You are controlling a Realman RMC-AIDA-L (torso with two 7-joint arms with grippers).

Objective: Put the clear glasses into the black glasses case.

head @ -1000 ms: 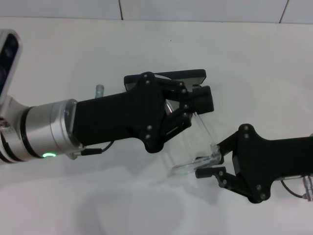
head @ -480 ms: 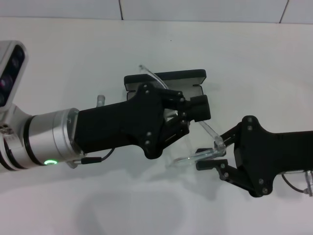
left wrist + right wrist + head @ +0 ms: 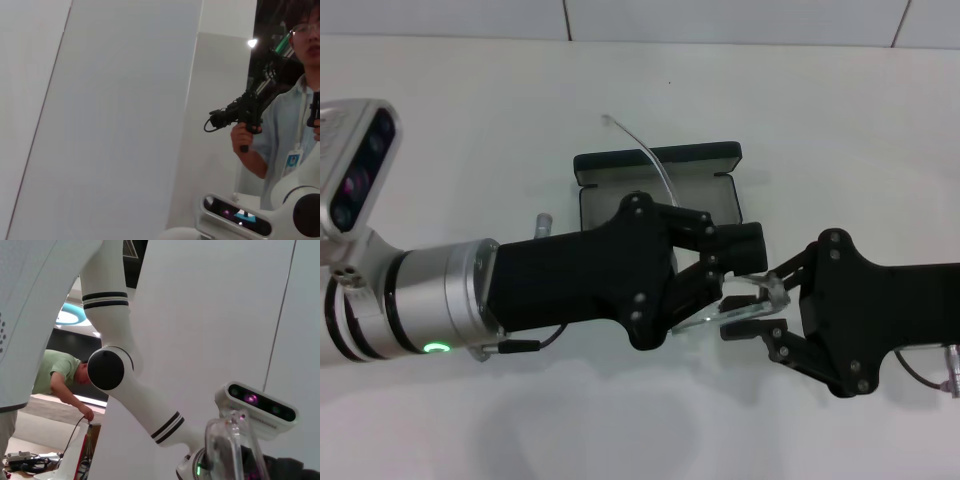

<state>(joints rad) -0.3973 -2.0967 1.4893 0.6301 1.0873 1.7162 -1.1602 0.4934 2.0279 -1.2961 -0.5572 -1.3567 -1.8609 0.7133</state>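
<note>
The black glasses case lies open on the white table, its grey lining facing up. Just in front of it the clear glasses hang above the table between both grippers. My left gripper reaches in from the left and is shut on them. My right gripper comes in from the right and is shut on the frame front. One clear temple arm sticks up and back over the case. A clear lens fills the foreground of the right wrist view.
The white table runs back to a tiled wall. My left forearm crosses the near left of the table. The left wrist view shows a wall and a person holding a hand controller.
My left gripper has moved nearer and to the right. The glasses have tilted, so one temple arm now sticks up over the case. The right gripper shifted slightly.
</note>
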